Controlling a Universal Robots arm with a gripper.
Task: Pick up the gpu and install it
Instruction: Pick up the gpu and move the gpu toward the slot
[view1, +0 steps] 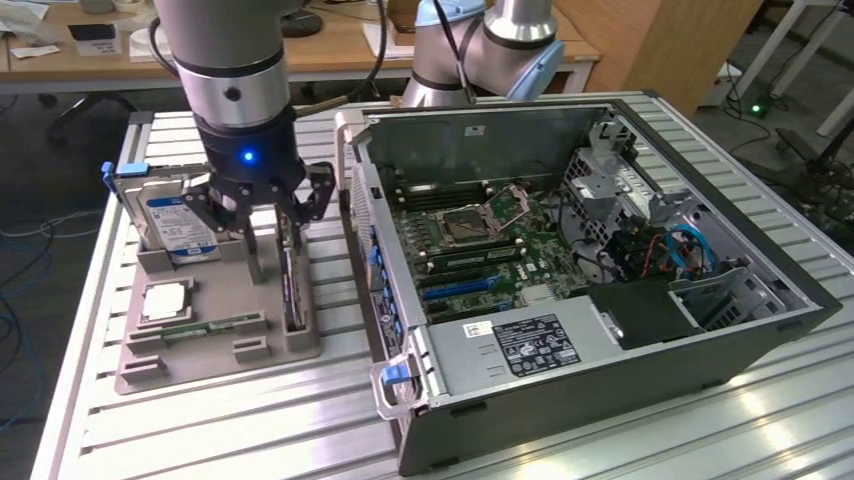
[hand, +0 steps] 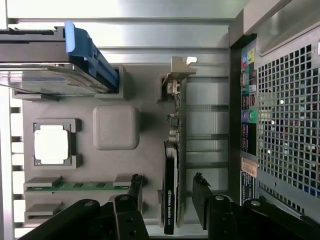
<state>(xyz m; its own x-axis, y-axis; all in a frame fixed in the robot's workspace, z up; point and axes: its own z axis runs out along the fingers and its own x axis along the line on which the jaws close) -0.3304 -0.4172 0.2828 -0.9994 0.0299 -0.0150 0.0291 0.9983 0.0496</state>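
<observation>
Exterior view: the gripper (view1: 267, 222) hangs with jaws apart, the gpu (view1: 291, 290) standing on edge in the grey tray (view1: 200, 350) directly below. Wrist view: its fingers (hand: 201, 197) flank the card untouched. I judge this the pickup approach; gripping calls for a straight, centred descent.

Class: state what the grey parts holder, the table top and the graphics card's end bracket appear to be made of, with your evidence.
Parts holder: probably plastic, matt grey, with a fine printed-looking texture.
Table top: likely aluminium, silvery ribbed slats that reflect light.
End bracket of the graphics card: seemingly thin sheet metal, pale, bent at the tip.
</observation>
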